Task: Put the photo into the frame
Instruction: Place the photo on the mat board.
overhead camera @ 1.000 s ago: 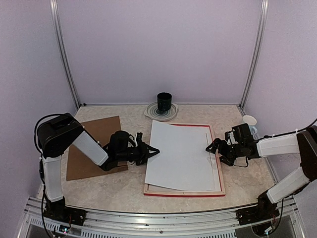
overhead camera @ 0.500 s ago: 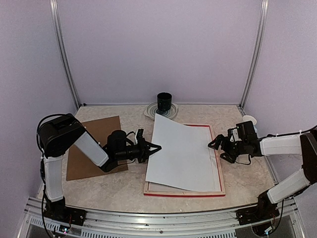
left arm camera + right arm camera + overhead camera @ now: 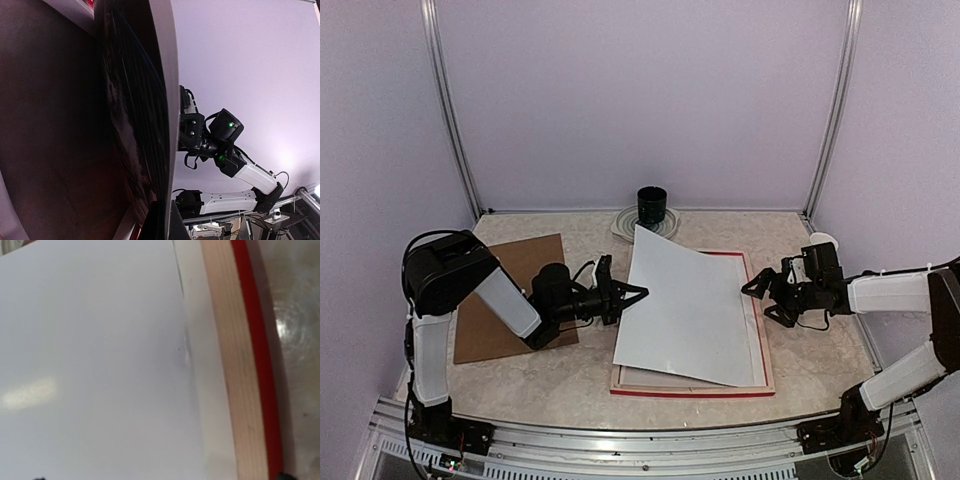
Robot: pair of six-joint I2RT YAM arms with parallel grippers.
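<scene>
The left gripper (image 3: 632,294) is clamped on the left edge of the photo (image 3: 685,315), holding it tilted, white back up, over the frame (image 3: 692,393). The right gripper (image 3: 756,298) hovers with jaws spread at the frame's right side.

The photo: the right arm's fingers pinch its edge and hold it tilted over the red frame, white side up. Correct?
Not quite. The left fingers pinch the photo at its edge, not the right ones. The right fingers stand open beside the frame. The top external view shows this; the rest is right.
</scene>
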